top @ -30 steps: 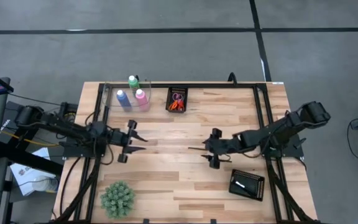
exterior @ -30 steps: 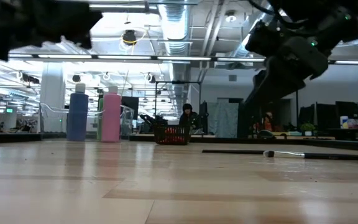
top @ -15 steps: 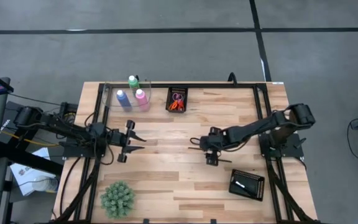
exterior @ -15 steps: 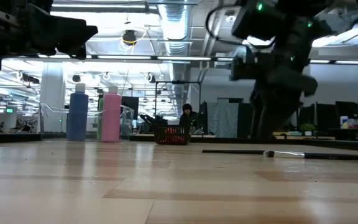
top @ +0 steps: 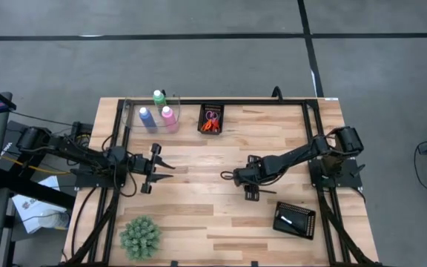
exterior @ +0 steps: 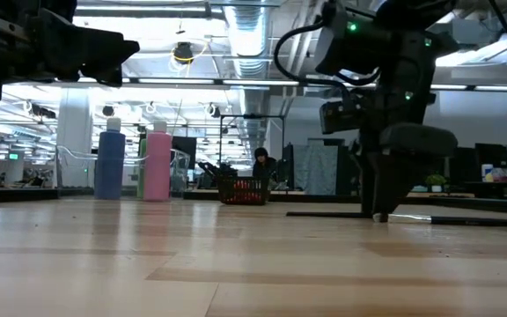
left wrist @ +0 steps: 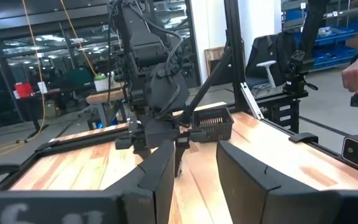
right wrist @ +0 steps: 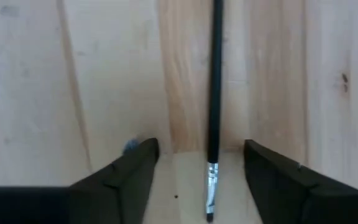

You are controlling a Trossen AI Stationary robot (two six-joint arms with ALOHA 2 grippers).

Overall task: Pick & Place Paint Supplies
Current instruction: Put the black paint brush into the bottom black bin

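The right gripper point(top: 237, 176) is down at the middle of the table point(top: 199, 215), its fingers point(right wrist: 278, 177) spread apart on either side of a thin dark brush point(right wrist: 214, 93) that lies flat on the wood; the brush runs between the open fingers, its metal ferrule and tip just between them, and neither finger touches it; in the low view the gripper point(exterior: 378, 207) reaches down to the tabletop right at the brush point(exterior: 447, 219); the left gripper point(top: 163, 167) hangs above the table's left half, well apart from the brush, fingers point(left wrist: 160, 177) parted and holding nothing; the blue bottle point(top: 146, 117), pink bottle point(top: 167, 115) and green bottle point(top: 158, 96) stand together in a clear bin point(top: 128, 111) at the far left edge; the scissors point(top: 211, 122) sit in a black tray point(top: 202, 119) just beside the bin; a second tray point(top: 308, 224) lies near the right corner with a small white item in it; a spiky plant point(top: 140, 236) stands at the near left
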